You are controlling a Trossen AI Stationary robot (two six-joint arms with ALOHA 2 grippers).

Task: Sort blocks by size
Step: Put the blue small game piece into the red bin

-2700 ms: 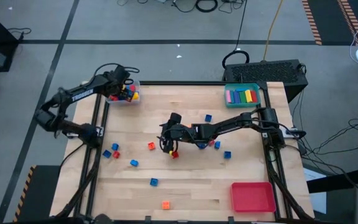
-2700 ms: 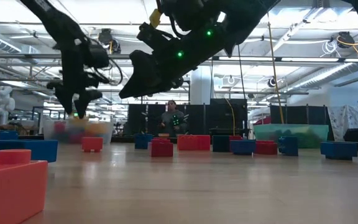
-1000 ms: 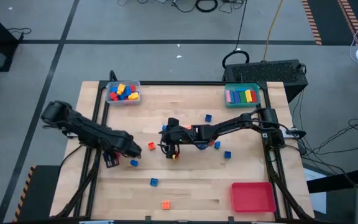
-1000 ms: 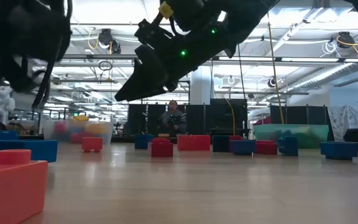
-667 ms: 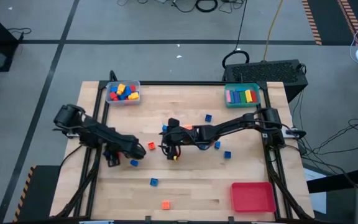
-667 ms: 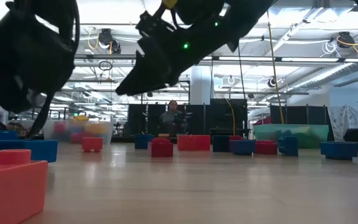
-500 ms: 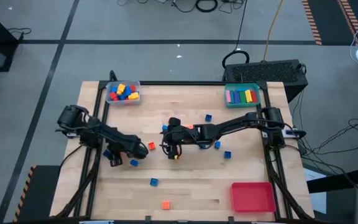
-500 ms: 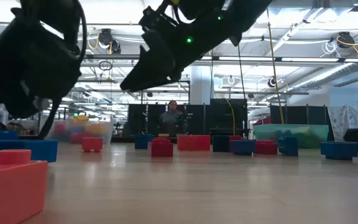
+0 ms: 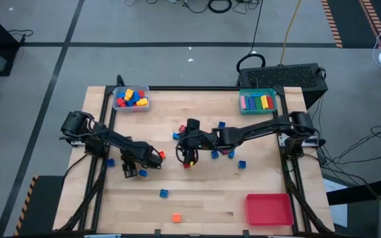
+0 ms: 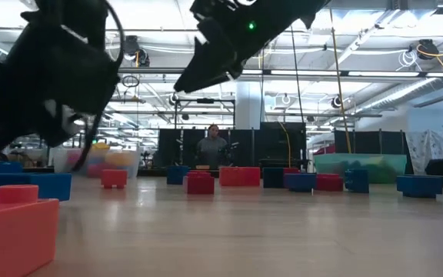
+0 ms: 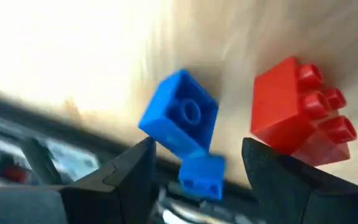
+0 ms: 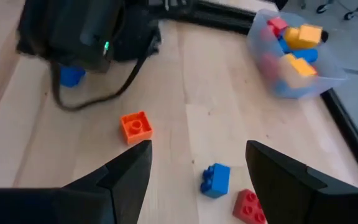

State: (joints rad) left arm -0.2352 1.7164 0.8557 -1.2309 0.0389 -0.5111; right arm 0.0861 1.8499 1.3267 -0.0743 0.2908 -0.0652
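Wooden counter (image 9: 197,205) carries a loose scatter of small blocks, and the arrangement over it has shifted within the last few seconds. Farthest left, the left arm, which hung over the clear tray (image 9: 130,99) of mixed medium bricks at the back-left corner less than three seconds ago, has swung forward and inward, so the left claw (image 9: 144,160) now sits low over the left-centre of the counter. Its wrist view shows the fingers apart and empty, framing a small blue cube (image 11: 180,116) with a red four-stud brick (image 11: 300,109) just beside it; in my judgement it has dropped a brick in that tray and is lining up on the blue cube. Toward the middle, the right claw (image 9: 189,147) has drifted slightly back and right from where it hovered a second ago; its fingers are spread with nothing between them, and beyond them lie an orange cube (image 12: 135,126), a little blue brick (image 12: 215,179) and a red one (image 12: 249,205). At the back right, the teal tray (image 9: 258,101) holds long bars, and the red tray (image 9: 268,209) sits at the front right. Roughly a dozen blocks remain loose, so sorting looks far from finished.
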